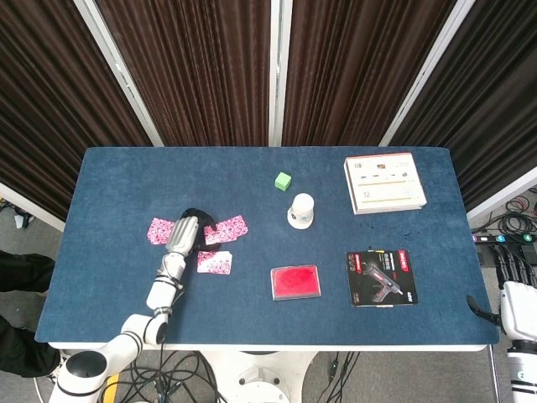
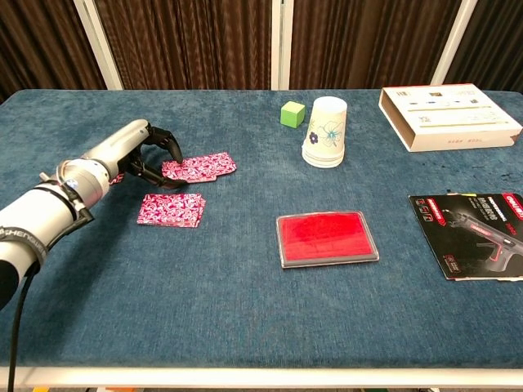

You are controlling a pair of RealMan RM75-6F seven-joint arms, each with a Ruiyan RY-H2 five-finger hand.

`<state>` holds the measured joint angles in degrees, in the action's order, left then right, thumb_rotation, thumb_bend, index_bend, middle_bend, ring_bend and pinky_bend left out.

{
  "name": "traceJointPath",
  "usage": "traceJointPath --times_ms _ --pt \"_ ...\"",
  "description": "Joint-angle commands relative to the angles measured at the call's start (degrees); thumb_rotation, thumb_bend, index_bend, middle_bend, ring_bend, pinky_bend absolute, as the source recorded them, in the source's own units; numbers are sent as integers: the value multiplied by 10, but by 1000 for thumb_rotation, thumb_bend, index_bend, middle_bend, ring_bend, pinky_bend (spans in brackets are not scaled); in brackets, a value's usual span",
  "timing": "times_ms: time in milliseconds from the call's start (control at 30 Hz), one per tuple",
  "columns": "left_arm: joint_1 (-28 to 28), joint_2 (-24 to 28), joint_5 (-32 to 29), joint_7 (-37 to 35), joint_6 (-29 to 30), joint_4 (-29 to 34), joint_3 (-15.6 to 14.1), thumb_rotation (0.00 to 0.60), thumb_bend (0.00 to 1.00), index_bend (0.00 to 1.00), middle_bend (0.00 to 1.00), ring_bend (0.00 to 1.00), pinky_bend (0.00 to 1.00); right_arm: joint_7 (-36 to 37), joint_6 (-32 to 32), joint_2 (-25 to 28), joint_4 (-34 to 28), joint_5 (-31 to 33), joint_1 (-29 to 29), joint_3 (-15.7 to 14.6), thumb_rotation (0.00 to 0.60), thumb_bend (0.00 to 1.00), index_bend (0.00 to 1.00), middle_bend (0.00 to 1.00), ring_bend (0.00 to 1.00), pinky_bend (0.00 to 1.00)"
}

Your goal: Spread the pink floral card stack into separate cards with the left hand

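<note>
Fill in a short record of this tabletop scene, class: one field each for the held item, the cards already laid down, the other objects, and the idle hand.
Held item: left hand holds pink floral cards at their left end.
Cards laid down: some cards nearer the front edge; another left of the hand.
Other objects: green cube, paper cup, red case, white box, glue gun package.
Idle hand: right hand off the table's right edge, holding nothing.

- A staged robot lab or test booth: dark pleated curtains (image 1: 201, 67) on white frame poles close off the 12 o'clock side.
- A blue felt-covered table (image 1: 252, 311) (unrelated props scattered on it).
- Loose cables (image 1: 516, 222) at 3 o'clock.
</note>
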<state>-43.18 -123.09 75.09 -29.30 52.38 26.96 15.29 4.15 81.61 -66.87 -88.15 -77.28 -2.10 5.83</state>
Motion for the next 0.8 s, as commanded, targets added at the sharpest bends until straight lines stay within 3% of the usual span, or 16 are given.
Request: traceJointPath --times_ms 33,200,300,567,800 --pt "-1 -2 8 -14 -1 -11 -8 600 188 318 308 129 111 2 -1 -2 3 -2 0 -1 600 153 0 0 0 0" --pt "-2 0 14 -31 17 -16 -9 600 159 150 192 73 107 0 0 -2 2 -4 -1 0 600 153 0 0 0 0" --pt "0 4 18 -35 30 -12 -12 600 143 104 167 60 105 -1 2 -2 1 -4 0 0 600 154 0 0 0 0" --pt "23 46 20 -16 92 51 -6 600 125 98 165 59 104 1 0 -4 2 -7 -2 1 600 153 0 0 0 0" --pt "74 159 7 76 163 195 8 600 117 158 174 59 105 -12 14 -2 -11 -36 -9 0 600 153 0 0 0 0"
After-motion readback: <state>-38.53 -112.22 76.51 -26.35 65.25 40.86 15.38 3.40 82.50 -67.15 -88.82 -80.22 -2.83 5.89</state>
